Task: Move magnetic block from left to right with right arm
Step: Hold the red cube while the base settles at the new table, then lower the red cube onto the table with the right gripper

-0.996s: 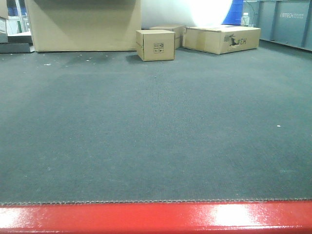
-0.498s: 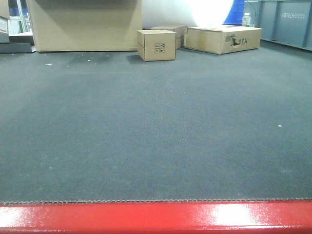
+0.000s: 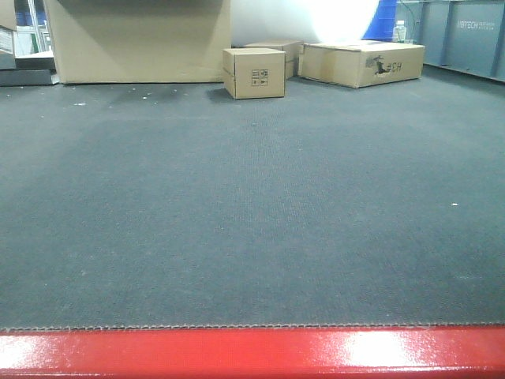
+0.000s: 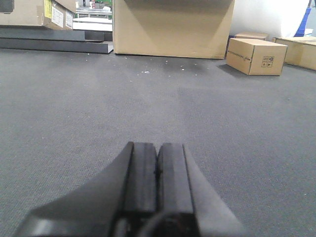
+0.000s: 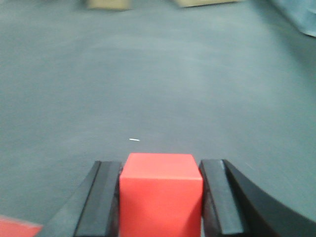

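One governing relation: the magnetic block (image 5: 161, 195) sat squarely between the jaws of the right gripper (image 5: 161, 166), centred, with no offset to either side left to correct.
Block axis: a cube, so no long axis applied. One flat face was turned to the wrist camera, and the side faces ran parallel to the pads (image 5: 109, 197).
Right gripper state: closed to the width of the block, each pad appearing flush against a side face, with the block held between them.
Block height: the underside was cut off by the frame edge. Whether the block rested on the grey carpet (image 3: 252, 197) or hung above it could not be told.
Right arm pose: tilted downward, pointing across the carpet toward the far side. The wrist view was blurred.
Nearer arm: the right, which alone had contact.
Left gripper state: the left gripper (image 4: 157, 148) had its jaws fully together with nothing between them. It sat well above the carpet, with the small cardboard box (image 4: 256, 57) far off to its right.
Front view: neither arm nor block appeared, only carpet, a red strip (image 3: 252, 351) at the near edge and boxes at the far side.
Coming move (judgement): a carry to the right, which depended on the square two-sided hold being kept.
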Robot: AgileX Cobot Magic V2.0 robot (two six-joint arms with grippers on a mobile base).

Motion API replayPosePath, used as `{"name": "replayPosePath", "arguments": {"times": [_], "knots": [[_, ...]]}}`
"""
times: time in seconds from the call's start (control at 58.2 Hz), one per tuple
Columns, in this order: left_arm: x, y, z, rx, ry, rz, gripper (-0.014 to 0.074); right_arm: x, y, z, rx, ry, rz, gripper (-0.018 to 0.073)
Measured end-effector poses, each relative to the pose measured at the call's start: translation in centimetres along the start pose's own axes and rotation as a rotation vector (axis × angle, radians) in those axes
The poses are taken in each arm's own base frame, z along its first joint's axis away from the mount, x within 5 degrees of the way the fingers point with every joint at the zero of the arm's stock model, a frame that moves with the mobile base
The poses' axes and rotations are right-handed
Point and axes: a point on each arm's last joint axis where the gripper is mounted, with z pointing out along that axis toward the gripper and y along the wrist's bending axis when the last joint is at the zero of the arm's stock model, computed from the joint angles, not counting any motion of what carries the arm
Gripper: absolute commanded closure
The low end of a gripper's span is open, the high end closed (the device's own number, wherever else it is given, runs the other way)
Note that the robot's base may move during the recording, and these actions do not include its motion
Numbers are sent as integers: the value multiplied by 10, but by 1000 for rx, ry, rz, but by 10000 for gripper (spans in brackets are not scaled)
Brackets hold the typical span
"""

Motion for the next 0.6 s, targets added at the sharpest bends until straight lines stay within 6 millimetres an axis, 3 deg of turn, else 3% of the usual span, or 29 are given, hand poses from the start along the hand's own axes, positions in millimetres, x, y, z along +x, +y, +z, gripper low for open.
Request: {"name": "replayPosePath", "arguments": {"times": [0.12,0.223,0.412,0.601], "knots": [[0,0,0,0,0,0,722,-29,10,21,-110,62,-66,285],[0,0,0,0,0,0,722,-54,27,50,-197,144,-114,285],[0,0,0,0,0,0,722,-89,69,120,-290,298,-184,289],[0,0,0,0,0,0,722,-100,103,198,-292,484,-172,339]]}}
